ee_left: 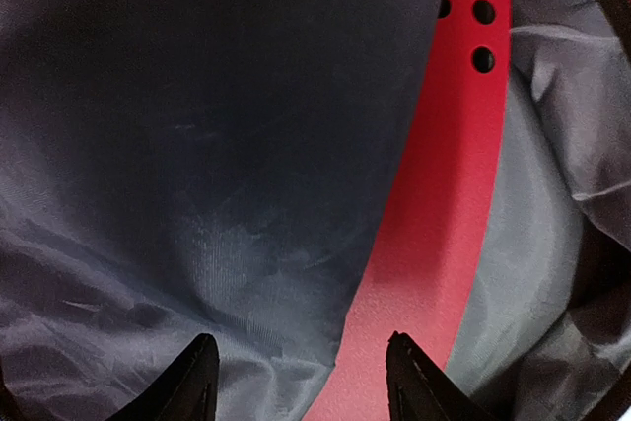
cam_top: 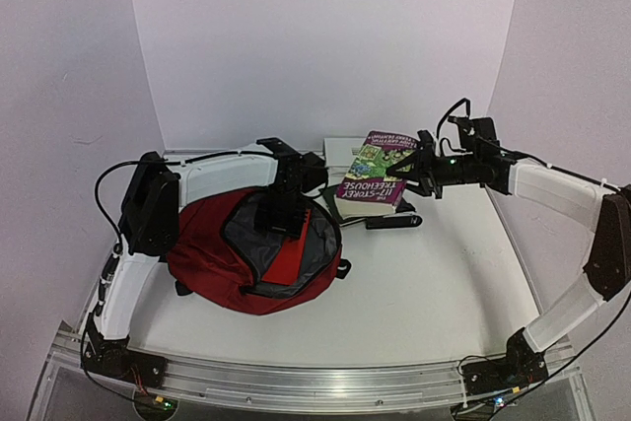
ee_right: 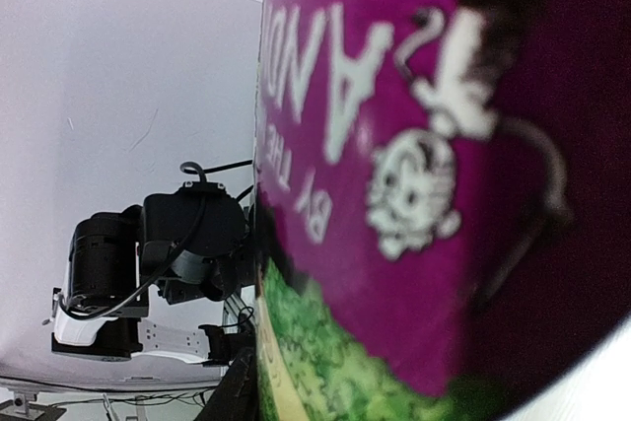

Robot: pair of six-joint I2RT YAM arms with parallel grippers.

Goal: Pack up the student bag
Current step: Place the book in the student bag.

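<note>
From the top camera, the student bag [cam_top: 212,263], one dark red soft fabric backpack with black zippers, lies on the left half of the white table [cam_top: 434,293]. Its long axis runs about left to right. Its unzipped mouth faces up and toward the back right, showing grey lining. The left gripper [cam_top: 279,216] reaches down into that mouth, so its arm covers the far rim. One flat bright red plastic folder [cam_top: 292,261] stands inside the bag, just beside the gripper.

To the right, the right gripper [cam_top: 412,173] is clamped on the edge of one purple paperback book [cam_top: 373,173], held tilted above the table and well apart from the bag. Behind the book sits a pale stack [cam_top: 343,150] whose pieces I cannot count. One flat black object [cam_top: 394,221] lies on the table below the book.

At the left wrist, grey lining [ee_left: 197,194] fills the view, and the folder [ee_left: 444,224] crosses it as a red strip with punched holes. The left gripper [ee_left: 301,386] has its black fingers apart, with nothing between them; the right-hand one overlaps the folder's edge.

At the right wrist, the book [ee_right: 414,145] fills most of the frame, too close to show the fingers clearly.
</note>
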